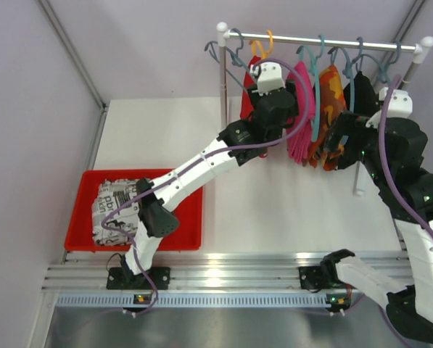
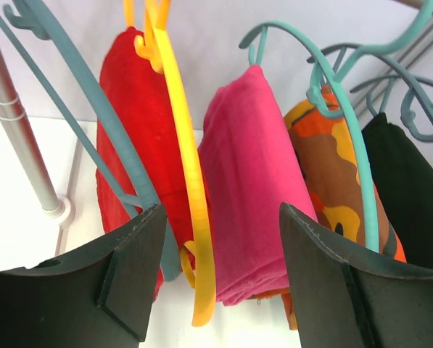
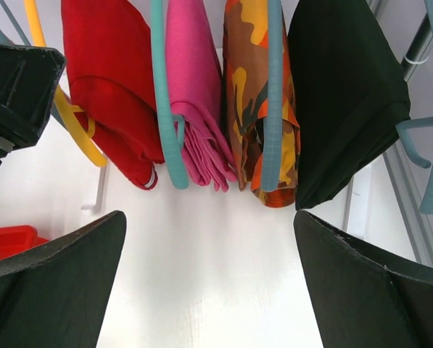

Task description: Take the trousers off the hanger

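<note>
Already one of the trousers, the black-and-white patterned pair (image 1: 114, 210), lies crumpled in the red tray (image 1: 191, 221) at the left of the desk (image 1: 274, 210). The other four hang in a row from the rack rail (image 1: 325, 38), each folded over a hanger so that its long axis runs straight down. From left to right they are the red pair (image 2: 129, 109) on a yellow hanger (image 2: 183, 145), then the pink pair (image 2: 252, 181), the orange camouflage pair (image 2: 332, 181) and the black pair (image 2: 412, 188) on teal hangers.

The left gripper (image 2: 222, 217) is raised to the rack on its near side and looks almost level at the cloth. Its jaws stand fairly well apart and hold nothing. The yellow hanger and the pink pair's left edge lie between them, with the red pair just off the left finger.

The right gripper (image 3: 209, 225) sits about as high, beneath the hems, with its jaws spread as wide as they go and nothing in them. The pink and camouflage hems hang above the gap.

The left arm is the nearer to the red pair and looks set to take it. That would likely need a small shift leftward, so that the jaws close on cloth and not on the hanger.
</note>
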Controlling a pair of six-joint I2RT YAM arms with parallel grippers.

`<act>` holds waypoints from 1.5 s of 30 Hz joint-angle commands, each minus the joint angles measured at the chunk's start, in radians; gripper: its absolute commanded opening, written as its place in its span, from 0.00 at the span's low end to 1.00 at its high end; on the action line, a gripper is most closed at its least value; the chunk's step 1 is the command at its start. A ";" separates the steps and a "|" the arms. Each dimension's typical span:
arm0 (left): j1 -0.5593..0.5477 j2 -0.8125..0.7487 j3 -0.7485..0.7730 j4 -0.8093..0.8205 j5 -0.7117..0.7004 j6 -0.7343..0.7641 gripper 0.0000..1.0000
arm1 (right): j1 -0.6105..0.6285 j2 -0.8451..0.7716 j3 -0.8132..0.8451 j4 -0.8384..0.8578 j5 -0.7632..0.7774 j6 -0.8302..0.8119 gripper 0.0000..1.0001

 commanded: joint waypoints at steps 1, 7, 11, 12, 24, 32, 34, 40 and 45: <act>-0.004 0.000 0.041 0.062 -0.073 0.001 0.69 | -0.015 -0.006 -0.005 0.017 -0.016 -0.005 1.00; 0.002 0.000 0.046 0.043 -0.058 -0.001 0.70 | -0.018 -0.009 -0.014 0.027 -0.024 -0.005 1.00; 0.010 -0.002 0.064 0.040 0.035 -0.017 0.70 | -0.018 -0.012 -0.017 0.028 -0.027 -0.004 1.00; 0.010 -0.002 0.067 0.036 0.044 -0.024 0.70 | -0.020 -0.012 -0.015 0.028 -0.027 -0.004 1.00; 0.045 0.021 0.072 -0.038 0.105 -0.204 0.74 | -0.021 -0.029 0.003 0.014 -0.047 0.004 1.00; 0.050 0.006 0.064 -0.103 0.009 -0.234 0.75 | -0.023 -0.032 -0.002 0.018 -0.070 0.005 0.99; 0.051 0.006 0.064 -0.119 -0.020 -0.235 0.75 | -0.021 -0.031 -0.005 0.019 -0.072 0.004 1.00; 0.051 -0.012 0.046 -0.117 -0.044 -0.226 0.75 | -0.023 -0.036 -0.009 0.019 -0.072 0.004 1.00; 0.045 -0.022 0.041 -0.112 -0.060 -0.174 0.75 | -0.023 -0.031 -0.015 0.024 -0.079 0.005 1.00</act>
